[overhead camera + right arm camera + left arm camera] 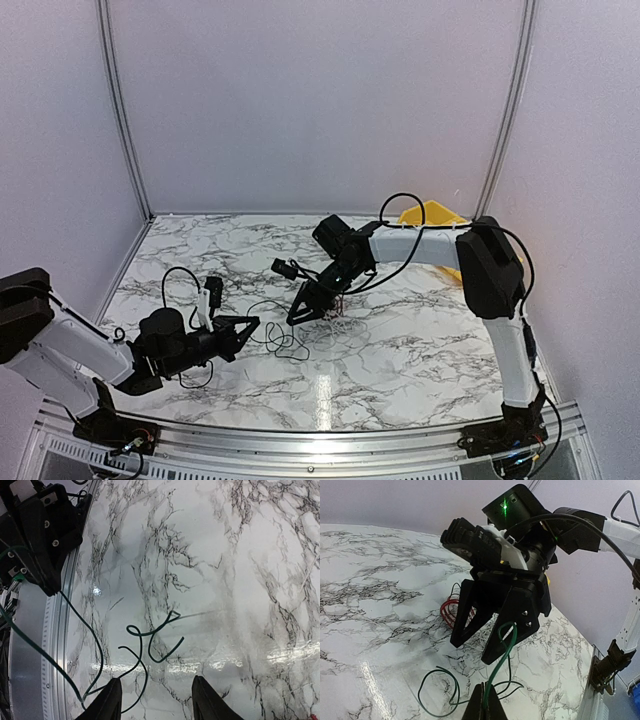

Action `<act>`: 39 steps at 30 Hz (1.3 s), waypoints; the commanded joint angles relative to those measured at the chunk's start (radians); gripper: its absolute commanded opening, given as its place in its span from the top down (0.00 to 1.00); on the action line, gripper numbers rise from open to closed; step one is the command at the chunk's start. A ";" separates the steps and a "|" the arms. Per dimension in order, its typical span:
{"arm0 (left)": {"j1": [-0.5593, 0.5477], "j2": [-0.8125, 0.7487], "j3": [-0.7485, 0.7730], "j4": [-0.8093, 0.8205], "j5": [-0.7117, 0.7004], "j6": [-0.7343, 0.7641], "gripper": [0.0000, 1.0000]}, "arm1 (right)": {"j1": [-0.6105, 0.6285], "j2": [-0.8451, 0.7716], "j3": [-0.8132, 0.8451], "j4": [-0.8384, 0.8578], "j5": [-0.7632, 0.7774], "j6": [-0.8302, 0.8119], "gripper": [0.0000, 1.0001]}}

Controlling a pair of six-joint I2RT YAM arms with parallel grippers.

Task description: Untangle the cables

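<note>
Your left end effector point(485, 702) is clenched on a thin dark green cable point(504, 655), which runs up from its tips and loops loosely on the marble table point(380, 630). Your right end effector point(156, 679) is released, jaws spread above those loops. Small red cable coil point(449, 611) lies on the table just behind it. Yellow bin point(432, 213) back right, contents hidden.

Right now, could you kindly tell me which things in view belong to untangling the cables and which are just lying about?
Belongs to the job:
green cable, pinched in the shut left gripper
red cable coil
open right gripper

Just lying about:
yellow object at the marble table's far right edge
</note>
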 commanded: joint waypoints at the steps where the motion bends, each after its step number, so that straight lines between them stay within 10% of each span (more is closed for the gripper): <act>1: 0.004 -0.001 -0.007 0.055 -0.011 0.010 1.00 | 0.019 0.067 0.083 -0.060 -0.063 0.046 0.50; 18: 0.004 0.023 -0.004 0.081 0.000 0.006 1.00 | 0.035 0.174 0.129 -0.033 -0.172 0.149 0.54; 32: 0.001 -0.061 -0.020 0.076 0.015 0.014 1.00 | 0.028 0.195 0.155 0.024 -0.146 0.195 1.00; 39: 0.001 -0.567 0.104 -0.465 -0.076 0.175 1.00 | 0.022 0.152 0.126 0.028 -0.050 0.172 1.00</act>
